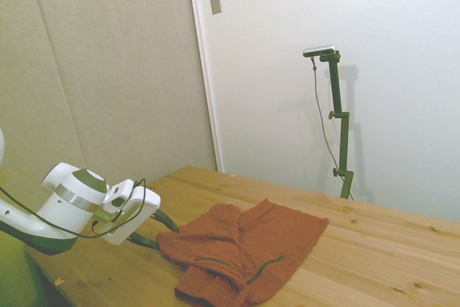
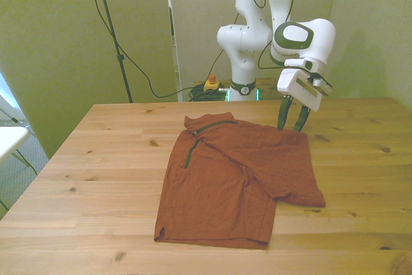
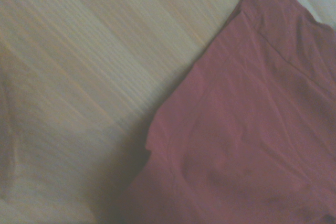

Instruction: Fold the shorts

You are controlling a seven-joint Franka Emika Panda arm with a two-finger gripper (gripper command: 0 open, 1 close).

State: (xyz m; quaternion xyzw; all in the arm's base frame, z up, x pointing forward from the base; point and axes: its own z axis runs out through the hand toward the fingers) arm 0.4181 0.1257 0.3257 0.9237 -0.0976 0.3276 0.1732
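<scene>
One pair of soft rust-red cloth shorts (image 2: 241, 178) with dark green trim lies spread near the middle of the light wooden plank table (image 2: 96, 159), partly folded: one layer is laid over another, with a diagonal fold edge crossing the cloth, and a dark trim line shows near the corner toward the front view's left. In the side view the shorts (image 1: 244, 249) lie rumpled, with a curved dark trim line visible. The single two-finger gripper (image 2: 291, 119) of the white arm stands at the shorts' far edge on the front view's right, its two dark fingers spread apart with nothing between them, tips close to the cloth.
</scene>
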